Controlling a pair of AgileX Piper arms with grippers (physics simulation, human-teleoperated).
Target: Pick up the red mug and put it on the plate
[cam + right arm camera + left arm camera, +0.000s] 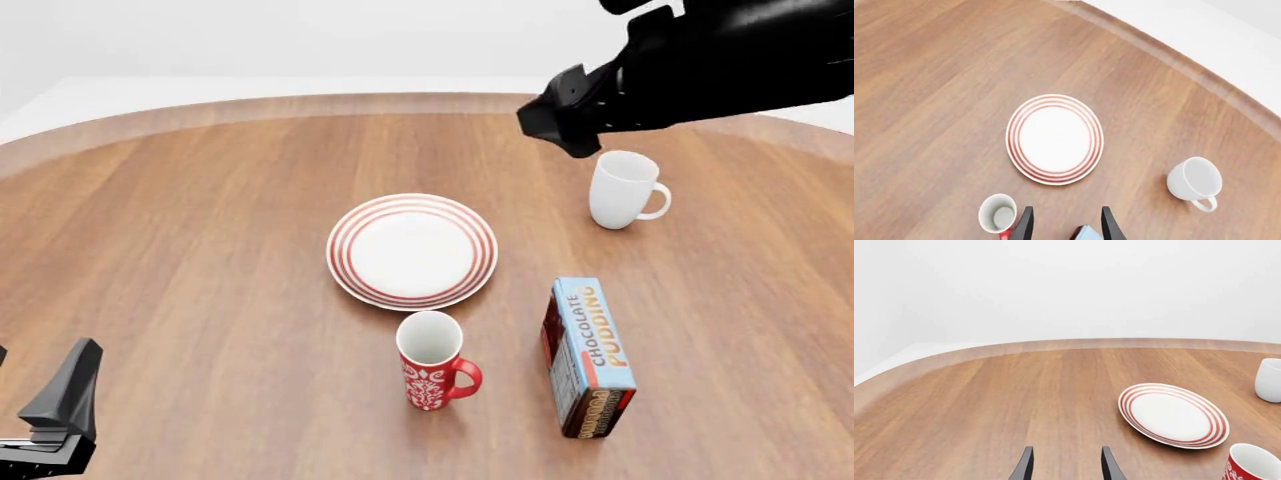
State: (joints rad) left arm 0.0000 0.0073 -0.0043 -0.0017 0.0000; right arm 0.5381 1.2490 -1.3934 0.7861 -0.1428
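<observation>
The red mug (431,362) stands upright on the wooden table, handle to the right, just in front of the plate (412,250), which lies flat and empty at the table's middle. My right arm (694,60) hangs high over the far right. In the right wrist view my right gripper (1066,225) is open and empty, well above the red mug (998,214) and the plate (1055,139). My left gripper (60,420) is low at the front left, open and empty (1066,467), far from the plate (1173,415) and the red mug (1253,465).
A plain white mug (625,190) stands at the right back, under my right arm. A blue chocolate pudding box (590,356) lies right of the red mug. The table's curved far edge (334,100) runs along the back.
</observation>
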